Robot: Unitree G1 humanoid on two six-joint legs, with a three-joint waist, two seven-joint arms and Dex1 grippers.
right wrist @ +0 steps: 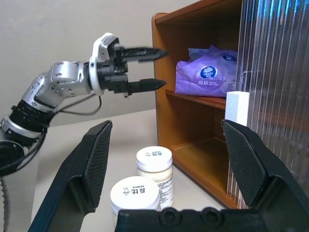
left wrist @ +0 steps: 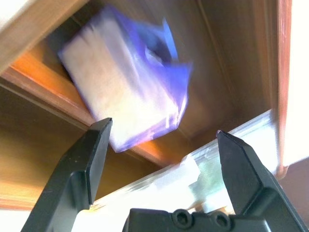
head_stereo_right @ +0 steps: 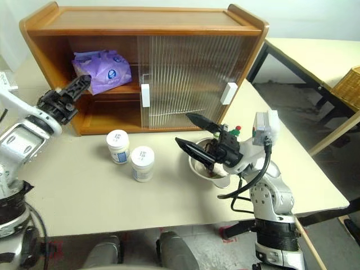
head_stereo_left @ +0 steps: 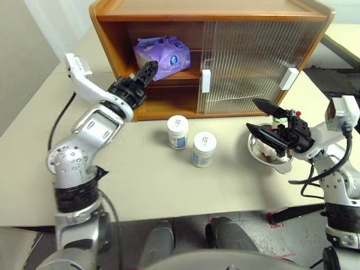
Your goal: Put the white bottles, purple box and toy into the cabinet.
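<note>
Both sets of my jaws stand apart with nothing between them. Taking the cabinet [head_stereo_left: 225, 34] as my landmark: my left gripper [right wrist: 152, 67] hangs just outside its open left half, level with the upper shelf, fingers spread and pointing in toward the purple box [head_stereo_left: 163, 53], which lies on that upper shelf near the left wall (tilted a little, logo facing out). I am not touching the box; a gap shows between my fingertips and it. The cabinet's ribbed sliding doors [head_stereo_left: 247, 62] cover its right half, their two white handles [head_stereo_left: 206, 80] showing on the front. On the table [head_stereo_left: 146, 185] in front of the cabinet, below the edge of the doors, the two white bottles [head_stereo_left: 178, 131] stand upright, close together but apart, lids on. My right gripper [head_stereo_left: 260, 117] hovers to the front right of the cabinet, over a round steel bowl [head_stereo_left: 270, 157] on the table, fingers wide and angled toward the cabinet's open side. The toy [head_stereo_left: 281, 121] sits in that bowl, mostly hidden behind my right hand, only a bit of white, green and red visible.
</note>
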